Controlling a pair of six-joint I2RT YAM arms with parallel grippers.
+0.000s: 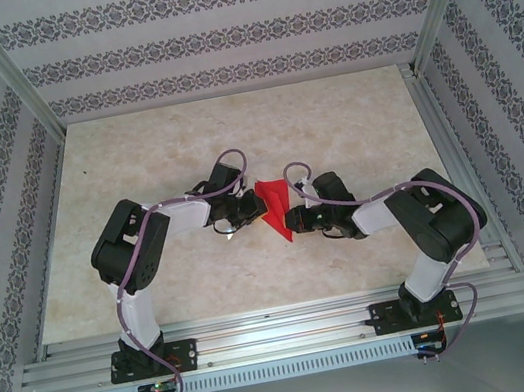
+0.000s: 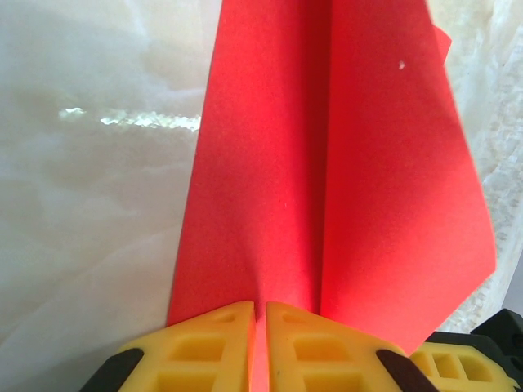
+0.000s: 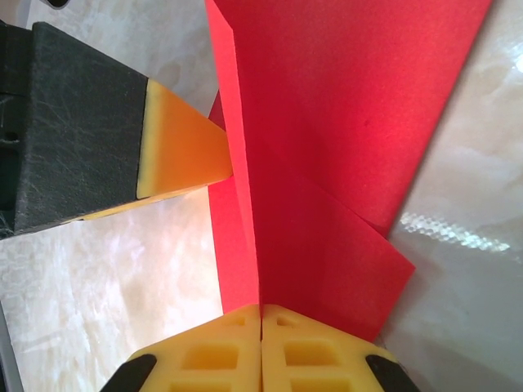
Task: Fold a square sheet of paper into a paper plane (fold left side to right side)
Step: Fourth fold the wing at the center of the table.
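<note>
Bright, even light falls from above in the top view; the desk (image 1: 330, 123) looks pale and the arms (image 1: 135, 254) throw only soft, faint shadows. The frame posts (image 1: 7, 73) lean outward near the corners, a mild wide-angle bend. In the left wrist view the desk is washed out and blurred, with a streak of glare at the left; the paper plane (image 2: 359, 180) is vividly saturated. In the right wrist view another glare streak crosses the desk at the right, and the near yellow fingers (image 3: 216, 359) look slightly soft
</note>
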